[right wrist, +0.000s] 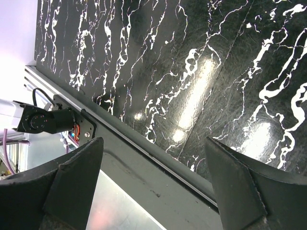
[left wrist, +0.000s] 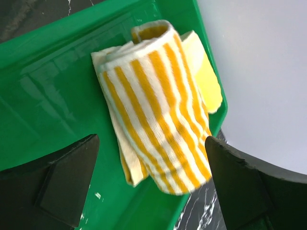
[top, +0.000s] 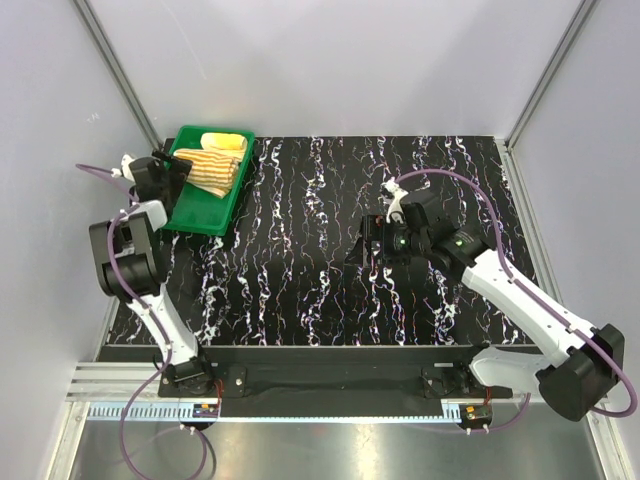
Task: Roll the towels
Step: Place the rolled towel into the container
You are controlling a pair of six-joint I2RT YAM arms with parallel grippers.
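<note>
A black tabletop veined with white fills the middle, glossy enough to mirror bright patches of light. Plain pale walls enclose it, with slanting aluminium posts at the back corners.

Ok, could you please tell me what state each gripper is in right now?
Left gripper: open, empty, facing the rolled orange-and-cream striped cloth towel in the green tray.
Right gripper: open, empty, above the black marbled table.
</note>
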